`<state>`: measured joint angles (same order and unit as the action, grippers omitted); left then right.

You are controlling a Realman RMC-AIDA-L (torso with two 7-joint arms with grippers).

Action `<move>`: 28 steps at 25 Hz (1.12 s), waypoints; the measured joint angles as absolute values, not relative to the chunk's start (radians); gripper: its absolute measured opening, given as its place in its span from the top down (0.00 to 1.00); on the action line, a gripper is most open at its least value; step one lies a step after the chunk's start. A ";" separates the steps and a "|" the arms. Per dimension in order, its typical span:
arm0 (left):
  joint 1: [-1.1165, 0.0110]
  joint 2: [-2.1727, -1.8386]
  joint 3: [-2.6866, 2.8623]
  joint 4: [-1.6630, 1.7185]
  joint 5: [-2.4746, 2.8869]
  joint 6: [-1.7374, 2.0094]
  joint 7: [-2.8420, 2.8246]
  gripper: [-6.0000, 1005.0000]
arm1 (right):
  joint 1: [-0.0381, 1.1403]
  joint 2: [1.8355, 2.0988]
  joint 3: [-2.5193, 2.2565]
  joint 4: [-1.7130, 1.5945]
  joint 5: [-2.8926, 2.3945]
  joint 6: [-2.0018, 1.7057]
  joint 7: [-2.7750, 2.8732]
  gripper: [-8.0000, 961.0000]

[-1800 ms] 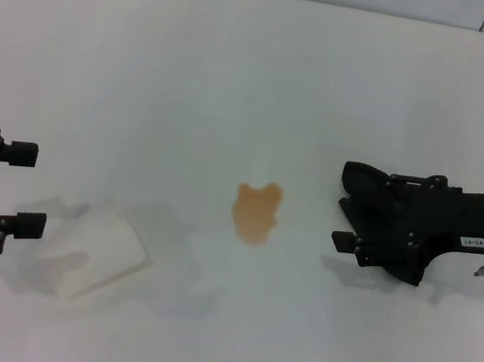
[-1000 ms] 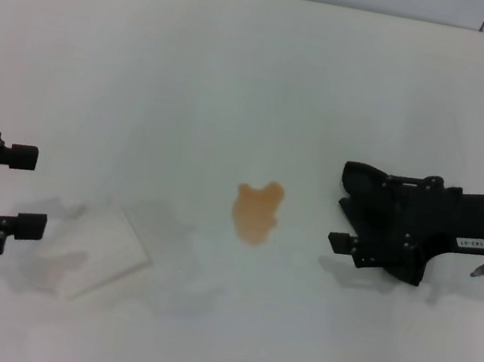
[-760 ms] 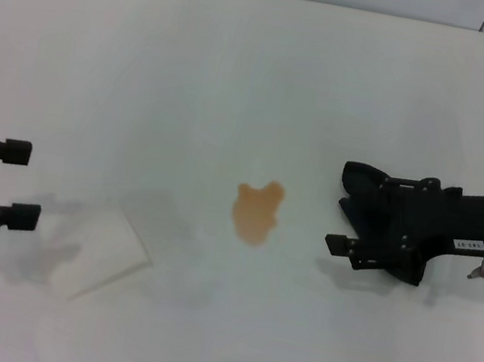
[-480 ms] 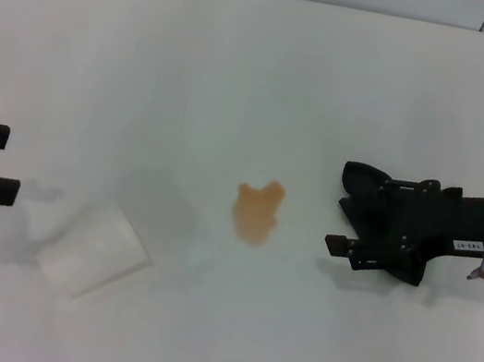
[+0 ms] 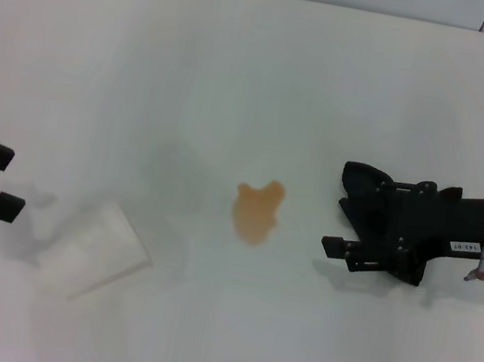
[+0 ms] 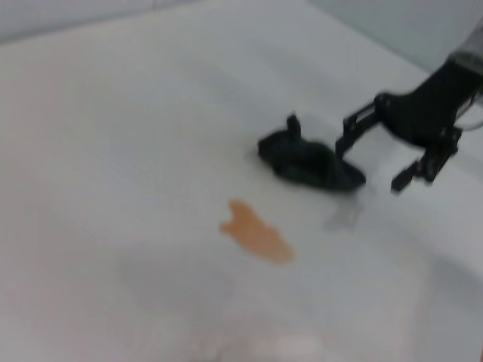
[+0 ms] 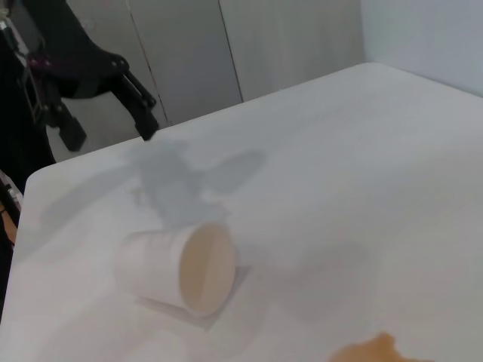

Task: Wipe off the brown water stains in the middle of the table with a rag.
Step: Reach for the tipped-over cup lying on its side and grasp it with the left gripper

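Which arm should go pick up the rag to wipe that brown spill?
Right. The open right hand hovers right over the rag; the left hand sits on the far side of the brown water stains from it.

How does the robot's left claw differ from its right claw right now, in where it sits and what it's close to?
The black left claw sits at the head view's left border, with only its fingers showing; the black right claw shows its whole bulky body. The left claw is near the tipped white cup; the right claw is beside the orange-brown puddle. Both are open and hold nothing.
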<state>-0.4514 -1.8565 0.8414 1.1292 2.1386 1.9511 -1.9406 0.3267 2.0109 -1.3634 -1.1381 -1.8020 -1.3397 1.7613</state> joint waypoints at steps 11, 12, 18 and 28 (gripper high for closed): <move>-0.589 -1.849 0.981 1.100 2.318 1.959 -2.043 0.13 | 0.333 2.011 -1.367 -1.143 -1.789 -1.337 1.762 0.15; -0.603 -1.850 0.995 1.092 2.330 1.960 -2.049 0.13 | 0.333 2.011 -1.368 -1.143 -1.788 -1.337 1.762 0.15; -0.670 -1.848 1.046 1.041 2.371 1.960 -2.059 0.13 | 0.333 2.011 -1.375 -1.142 -1.778 -1.332 1.759 0.15; -0.698 -1.879 1.039 0.983 2.445 1.944 -2.012 0.13 | 0.331 2.011 -1.405 -1.137 -1.765 -1.305 1.754 0.15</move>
